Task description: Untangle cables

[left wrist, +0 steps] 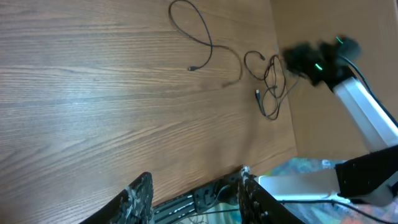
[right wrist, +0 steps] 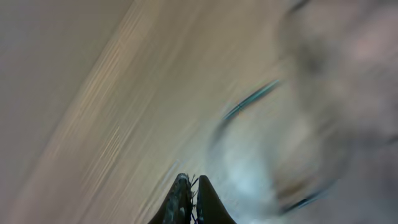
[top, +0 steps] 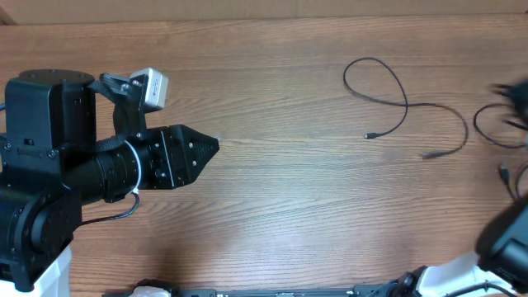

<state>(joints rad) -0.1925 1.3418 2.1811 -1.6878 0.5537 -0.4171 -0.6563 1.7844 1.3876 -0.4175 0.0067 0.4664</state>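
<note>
One thin black cable [top: 407,103] lies spread out in a loop on the wooden table [top: 289,206], right of centre. It also shows in the left wrist view [left wrist: 210,45]. A tangle of thin black cables [top: 495,136] lies at the table's right edge, seen too in the left wrist view [left wrist: 272,87]. My right gripper [top: 516,92] is blurred just above that tangle. In its own view its fingers [right wrist: 191,179] are pressed together with thin strands between them. My left gripper [top: 213,145] hovers over the left half of the table, open and empty [left wrist: 195,177], far from the cables.
The left arm's black body and its camera [top: 148,87] fill the table's left side. The right arm's white base [top: 462,272] stands at the front right. A black rail [top: 289,292] runs along the front edge.
</note>
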